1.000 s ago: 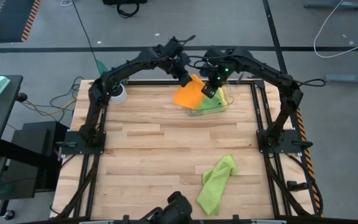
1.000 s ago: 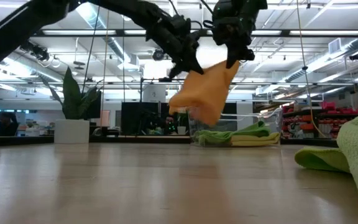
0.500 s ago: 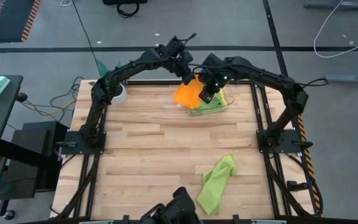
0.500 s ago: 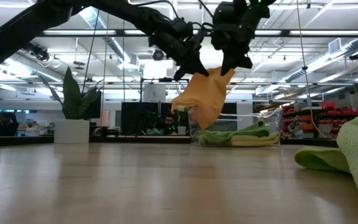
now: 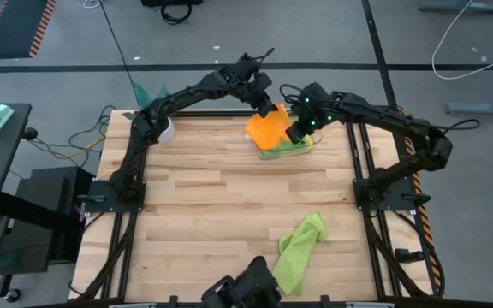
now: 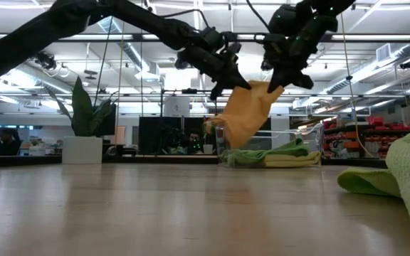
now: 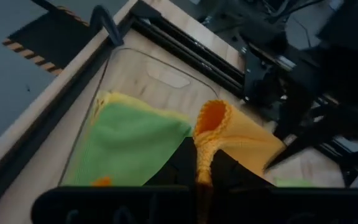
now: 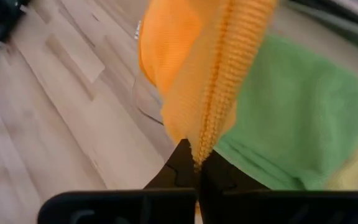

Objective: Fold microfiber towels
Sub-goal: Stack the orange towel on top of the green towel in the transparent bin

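1. The wooden desk carries everything; both dark arms reach over its far edge from their bases at the left and right sides.
2. A loose lime green towel lies crumpled on the desk near the front, right of centre, well apart from the arms.
3. A clear tray sits at the far edge of the desk; a folded green towel rests in it on top of a yellow towel.
4. The orange towel hangs in the air above the tray, stretched between the two arms.
5. The left end effector is clamped on one top corner of the orange towel.
6. The right end effector is clamped on the opposite edge, its fingers pinched together on the hem.
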Motion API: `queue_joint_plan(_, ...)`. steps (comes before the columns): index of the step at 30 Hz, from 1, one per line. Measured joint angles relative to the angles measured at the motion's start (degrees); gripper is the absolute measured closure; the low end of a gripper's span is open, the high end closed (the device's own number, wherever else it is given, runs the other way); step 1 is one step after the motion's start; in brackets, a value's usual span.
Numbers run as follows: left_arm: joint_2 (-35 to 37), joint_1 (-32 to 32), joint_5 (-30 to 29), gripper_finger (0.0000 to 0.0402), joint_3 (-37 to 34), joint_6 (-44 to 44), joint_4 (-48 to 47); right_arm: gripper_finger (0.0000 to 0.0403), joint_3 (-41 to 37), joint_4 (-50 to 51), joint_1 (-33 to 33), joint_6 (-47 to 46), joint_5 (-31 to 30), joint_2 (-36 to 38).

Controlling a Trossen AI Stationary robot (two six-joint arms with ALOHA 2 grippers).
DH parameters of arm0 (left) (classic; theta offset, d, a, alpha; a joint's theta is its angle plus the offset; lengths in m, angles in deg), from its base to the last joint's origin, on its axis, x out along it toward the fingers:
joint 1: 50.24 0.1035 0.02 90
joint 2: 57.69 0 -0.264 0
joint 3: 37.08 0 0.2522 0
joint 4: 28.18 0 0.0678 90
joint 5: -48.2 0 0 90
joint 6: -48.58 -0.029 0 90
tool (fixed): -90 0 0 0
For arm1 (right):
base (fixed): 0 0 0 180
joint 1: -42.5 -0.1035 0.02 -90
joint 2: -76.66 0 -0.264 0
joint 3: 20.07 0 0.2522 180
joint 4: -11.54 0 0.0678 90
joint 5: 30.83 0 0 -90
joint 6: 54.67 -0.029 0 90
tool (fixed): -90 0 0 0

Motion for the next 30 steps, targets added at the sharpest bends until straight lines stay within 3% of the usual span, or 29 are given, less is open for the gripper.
queue_joint_plan(10,-4.3,-1.4,-0.8,0.0393,0.0,1.6,3.1,0.0403,-3.6,-1.4,-0.2,-0.9,1.0,-2.3)
queue_joint_plan(17,-6.2,-2.0,-2.1,0.0393,0.0,3.0,8.5,0.0403,-6.8,-2.3,2.7,-2.4,0.5,-1.8)
queue_joint_plan(30,-9.6,-2.1,-2.0,0.0393,0.0,3.3,10.4,0.0403,-11.6,-2.5,5.5,-4.4,-0.3,-1.6)
